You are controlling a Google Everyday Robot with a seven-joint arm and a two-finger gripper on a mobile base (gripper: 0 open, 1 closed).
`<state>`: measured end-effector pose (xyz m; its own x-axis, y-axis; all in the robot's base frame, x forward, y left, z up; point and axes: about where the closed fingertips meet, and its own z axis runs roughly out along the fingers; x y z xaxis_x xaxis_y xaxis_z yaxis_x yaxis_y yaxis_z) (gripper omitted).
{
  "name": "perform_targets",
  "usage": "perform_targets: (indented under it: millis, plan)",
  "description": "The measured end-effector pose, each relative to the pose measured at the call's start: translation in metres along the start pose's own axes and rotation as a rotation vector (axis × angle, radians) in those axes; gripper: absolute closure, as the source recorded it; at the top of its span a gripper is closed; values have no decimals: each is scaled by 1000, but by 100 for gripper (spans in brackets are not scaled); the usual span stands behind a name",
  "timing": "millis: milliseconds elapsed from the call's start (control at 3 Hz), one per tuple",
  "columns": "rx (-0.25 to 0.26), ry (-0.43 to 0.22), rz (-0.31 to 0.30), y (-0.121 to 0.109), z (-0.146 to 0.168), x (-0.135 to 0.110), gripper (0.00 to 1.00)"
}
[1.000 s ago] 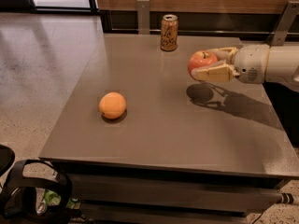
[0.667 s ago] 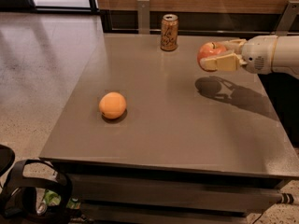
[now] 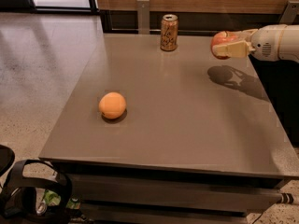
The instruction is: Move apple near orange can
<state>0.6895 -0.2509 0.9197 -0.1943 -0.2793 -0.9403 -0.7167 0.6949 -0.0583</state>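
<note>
The red-pink apple [image 3: 221,42] is held in my gripper [image 3: 227,45], which is shut on it and holds it in the air above the right back part of the grey table [image 3: 187,125]. The arm comes in from the right edge. The orange can [image 3: 169,32] stands upright at the back of the table, to the left of the apple and apart from it. The apple's shadow lies on the table below it.
A plain orange fruit [image 3: 112,105] lies on the table's left front part. A wooden wall with a dark base runs behind the table. A dark bag [image 3: 32,195] lies on the floor at the front left corner.
My gripper has carried the apple up and to the right, farther toward the back right of the table. The can and the orange fruit have not moved.
</note>
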Motion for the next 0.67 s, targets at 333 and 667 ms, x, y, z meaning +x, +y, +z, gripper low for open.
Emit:
perform_targets:
  millis: [333, 667]
  plan:
    - [2, -3, -11, -10, 18, -1, 100]
    - [10, -8, -38, -23, 47, -3, 100]
